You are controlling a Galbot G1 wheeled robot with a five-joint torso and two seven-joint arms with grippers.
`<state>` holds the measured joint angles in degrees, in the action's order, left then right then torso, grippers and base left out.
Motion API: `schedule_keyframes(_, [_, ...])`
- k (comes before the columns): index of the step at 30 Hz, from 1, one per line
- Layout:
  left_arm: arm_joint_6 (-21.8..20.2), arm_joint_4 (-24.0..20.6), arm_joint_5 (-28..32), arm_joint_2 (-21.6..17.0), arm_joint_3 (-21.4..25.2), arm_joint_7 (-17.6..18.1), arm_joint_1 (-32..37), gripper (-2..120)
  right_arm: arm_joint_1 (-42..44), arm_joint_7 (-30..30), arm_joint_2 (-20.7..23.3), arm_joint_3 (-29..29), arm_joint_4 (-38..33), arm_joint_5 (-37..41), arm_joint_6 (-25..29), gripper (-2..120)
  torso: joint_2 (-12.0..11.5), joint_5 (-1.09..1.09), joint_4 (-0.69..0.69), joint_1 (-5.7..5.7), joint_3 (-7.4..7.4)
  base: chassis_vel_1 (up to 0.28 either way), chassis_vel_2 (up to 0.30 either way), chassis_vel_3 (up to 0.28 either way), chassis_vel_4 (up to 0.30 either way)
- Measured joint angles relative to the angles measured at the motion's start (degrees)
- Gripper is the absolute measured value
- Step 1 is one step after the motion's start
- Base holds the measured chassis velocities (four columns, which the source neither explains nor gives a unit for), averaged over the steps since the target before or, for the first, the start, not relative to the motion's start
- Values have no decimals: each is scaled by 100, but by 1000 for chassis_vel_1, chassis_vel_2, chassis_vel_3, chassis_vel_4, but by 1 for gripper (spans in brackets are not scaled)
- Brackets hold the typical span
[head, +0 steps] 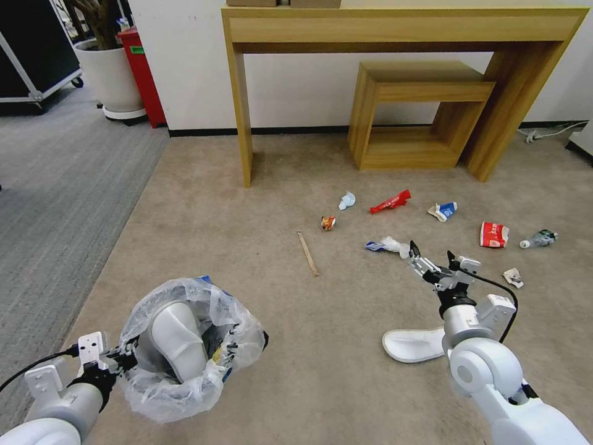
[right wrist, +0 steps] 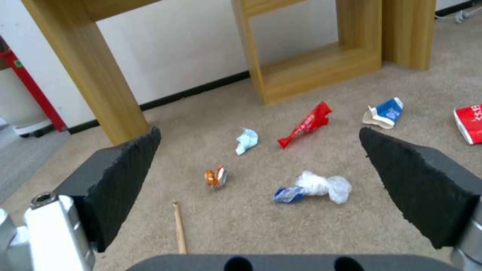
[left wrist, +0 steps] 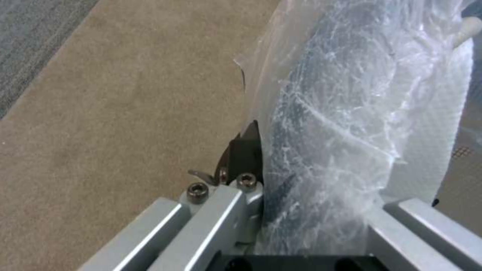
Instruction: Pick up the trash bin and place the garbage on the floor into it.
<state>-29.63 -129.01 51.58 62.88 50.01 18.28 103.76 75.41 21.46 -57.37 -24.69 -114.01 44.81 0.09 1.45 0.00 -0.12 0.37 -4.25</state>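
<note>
Plastic liner hides most of the trash bin (head: 191, 346), which the left hand (head: 120, 358) grips by the rim above the floor (head: 296, 346); a white slipper (head: 176, 340) lies inside it. Beyond the bin, the right hand (head: 431, 252) hangs open over the floor, short of a crumpled white-and-blue wrapper. A second slipper (head: 411, 345) beside the bin is partly covered by the right arm. A clear bottle (head: 538, 238) lies far from the bin.

White print on red wrapper (right wrist: 305, 124), nothing legible
</note>
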Motion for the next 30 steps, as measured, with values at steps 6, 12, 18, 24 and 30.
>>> schedule_keyframes(6, [-30, 8, 29, 2, 16, 23, 32, 0, 16, -7, -22, 10, 23, -37, 0, 100, 0, 0, 0, 0, 0, 0, 0, 0, 0])
schedule_keyframes(12, [-32, 3, 29, 10, 23, 23, 60, 0, 39, -22, -22, 3, 21, -62, 7, 100, 0, 0, 1, 0, 0, 0, 0, 0, 0])
schedule_keyframes(18, [-30, -25, 32, 14, 38, 22, 100, 0, 97, -43, -32, -16, 14, -93, 27, 100, 0, 0, 0, 0, 0, -43, -55, -56, -59])
schedule_keyframes(24, [10, -29, 12, 39, 40, 16, 121, 0, 149, -103, -37, -24, 35, -137, 105, 100, 0, 1, -1, 0, 0, -89, -105, -77, -80])
schedule_keyframes(30, [47, -10, 52, 43, 44, 27, 99, 0, 150, -171, -52, -6, 31, -180, 158, 100, 0, 1, -4, 0, 0, -89, -82, -84, -68])
